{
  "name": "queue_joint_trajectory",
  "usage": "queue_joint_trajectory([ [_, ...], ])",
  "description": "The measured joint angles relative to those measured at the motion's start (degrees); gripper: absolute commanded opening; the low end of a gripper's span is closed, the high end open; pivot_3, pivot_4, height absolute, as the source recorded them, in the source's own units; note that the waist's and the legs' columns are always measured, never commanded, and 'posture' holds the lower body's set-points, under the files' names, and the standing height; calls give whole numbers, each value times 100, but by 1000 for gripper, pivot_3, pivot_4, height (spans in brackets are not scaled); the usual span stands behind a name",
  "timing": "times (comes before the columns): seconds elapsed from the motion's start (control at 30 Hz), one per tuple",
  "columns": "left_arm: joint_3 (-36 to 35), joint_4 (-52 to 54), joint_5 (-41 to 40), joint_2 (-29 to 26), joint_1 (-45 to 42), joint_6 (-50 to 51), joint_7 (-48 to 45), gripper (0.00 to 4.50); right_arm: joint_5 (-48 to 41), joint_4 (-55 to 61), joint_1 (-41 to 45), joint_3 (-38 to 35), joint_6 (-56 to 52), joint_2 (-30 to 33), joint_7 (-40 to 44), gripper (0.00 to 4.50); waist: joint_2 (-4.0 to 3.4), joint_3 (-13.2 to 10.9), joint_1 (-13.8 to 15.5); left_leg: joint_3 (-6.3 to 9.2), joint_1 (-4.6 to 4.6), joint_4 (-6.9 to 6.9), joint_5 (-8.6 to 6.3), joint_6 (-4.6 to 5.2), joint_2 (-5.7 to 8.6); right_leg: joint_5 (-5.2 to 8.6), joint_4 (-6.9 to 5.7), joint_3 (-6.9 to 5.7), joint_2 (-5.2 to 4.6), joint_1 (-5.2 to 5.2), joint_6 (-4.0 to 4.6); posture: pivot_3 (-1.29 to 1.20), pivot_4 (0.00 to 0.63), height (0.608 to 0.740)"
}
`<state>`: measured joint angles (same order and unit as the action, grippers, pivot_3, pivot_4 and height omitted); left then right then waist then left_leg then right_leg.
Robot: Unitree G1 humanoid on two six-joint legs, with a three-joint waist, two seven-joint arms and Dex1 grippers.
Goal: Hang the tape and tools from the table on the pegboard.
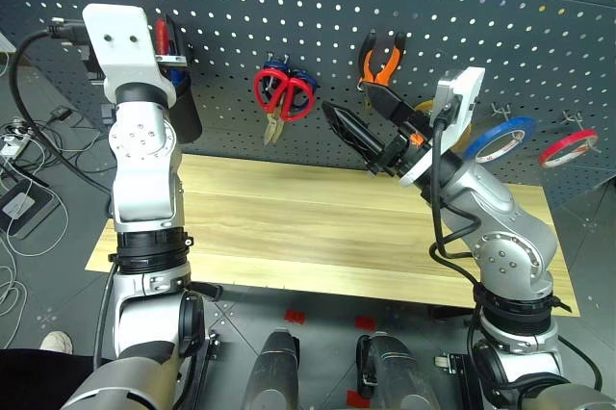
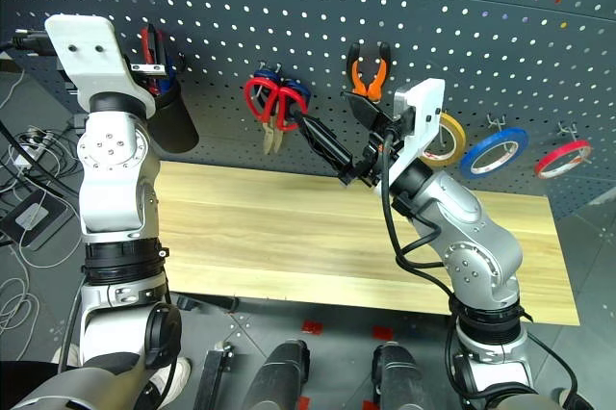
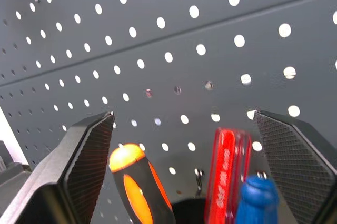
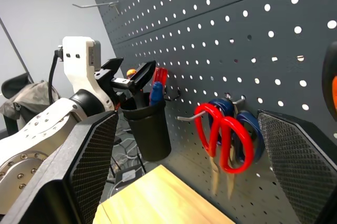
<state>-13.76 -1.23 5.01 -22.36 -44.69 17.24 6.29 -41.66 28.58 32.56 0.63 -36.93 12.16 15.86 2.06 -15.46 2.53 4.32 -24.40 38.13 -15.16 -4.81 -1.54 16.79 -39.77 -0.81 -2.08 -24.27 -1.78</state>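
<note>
Pegboard (image 1: 318, 6) carries every item, leaving the table (image 1: 289, 227) bare: red-handled scissors (image 1: 282, 94), pliers (image 1: 381, 59) and tape (image 2: 445, 137) on hooks. Blue-handled screwdriver (image 3: 258, 197) stands in the black cup (image 2: 171, 121), beneath the spread left gripper (image 4: 129, 77), apparently just released. Right gripper (image 1: 371, 126) hovers wide, empty.

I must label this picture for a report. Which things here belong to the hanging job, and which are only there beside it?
Belong to the job:
- red-handled scissors
- orange-and-black pliers
- blue-handled screwdriver, in the black cup
- yellow-tan tape roll
- pegboard
- table

Only there:
- blue-handled scissors
- orange screwdriver
- red screwdriver
- blue tape roll
- red tape roll
</note>
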Motion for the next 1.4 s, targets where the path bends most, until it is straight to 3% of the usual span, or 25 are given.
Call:
queue_joint_trajectory([
  [0.33, 256, 1316, -195, 12, 614, 739, -640, 4478, 276, 226, -64, -176, 30, 41, -393, 4500, -4, 10, -74, 1, 1, 0, 0, 0, -1, 0, -8, 1, -1, 0, 0, 101, 194, 740],
  [0.63, 818, 2818, -547, 308, 1646, 1386, -1243, 4478, 1153, 936, -1353, -206, 247, 905, -341, 4500, -16, 79, -94, -8, 8, 5, -2, 10, 2, 1, -13, 16, -4, 8, 0, 103, 196, 740],
  [0.77, 1065, 3268, -633, 524, 2570, 1485, -1334, 4478, 1494, 1013, -2068, -428, 445, 1014, -387, 4500, -23, 135, -97, -25, 33, -2, -11, 24, 3, 1, -10, 31, -7, 23, 0, 94, 200, 740],
  [0.97, 1324, 3223, -598, 701, 3560, 1356, -1324, 4478, 2170, 957, -2780, -397, 644, 842, -717, 4500, -34, 153, -95, -30, 45, -1, -11, 25, 3, 3, -2, 39, -6, 28, 2, 94, 200, 740],
  [1.13, 1020, 2675, -905, 1088, 3871, 1599, -1303, 4478, 2637, 678, -3164, -432, 678, 557, -1112, 4500, -56, 249, -97, -33, 65, -9, -17, 36, 2, 4, 32, 36, -5, 54, 2, 92, 197, 740],
  [1.4, 1049, 1595, -1237, 1136, 4103, 1691, -1819, 4478, 3180, 55, -3547, -475, 376, 66, -1690, 4500, -78, 325, -93, -27, 77, -15, -20, 41, 3, 4, 64, 31, -4, 79, 2, 86, 191, 740],
])
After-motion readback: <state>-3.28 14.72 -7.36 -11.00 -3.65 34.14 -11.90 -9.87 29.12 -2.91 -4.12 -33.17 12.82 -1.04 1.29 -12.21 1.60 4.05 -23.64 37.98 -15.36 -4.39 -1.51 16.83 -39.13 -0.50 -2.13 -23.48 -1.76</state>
